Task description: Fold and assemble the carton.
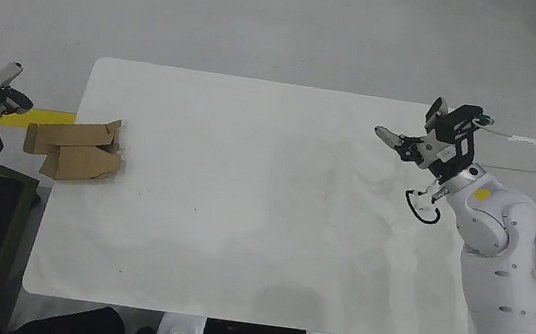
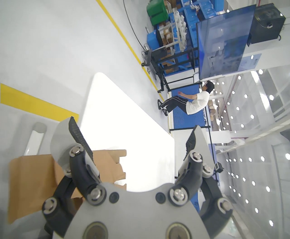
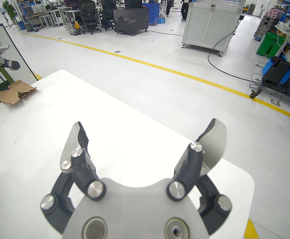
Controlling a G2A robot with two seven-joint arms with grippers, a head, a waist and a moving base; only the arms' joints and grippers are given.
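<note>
Spanning the workspace: one white table (image 1: pixel 262 217), rounded corners. One brown cardboard carton (image 1: pixel 74 150) lay collapsed at the table's left edge, flaps loose, partly overhanging; no box shape showed, so folding was judged barely begun, with the whole assembly left. Right gripper (image 3: pixel 146 126): above the far right corner, well apart from the carton, spread wide, holding nothing. Left gripper (image 2: pixel 133 123): just off the left edge, near the carton, likewise wide and empty.
</note>
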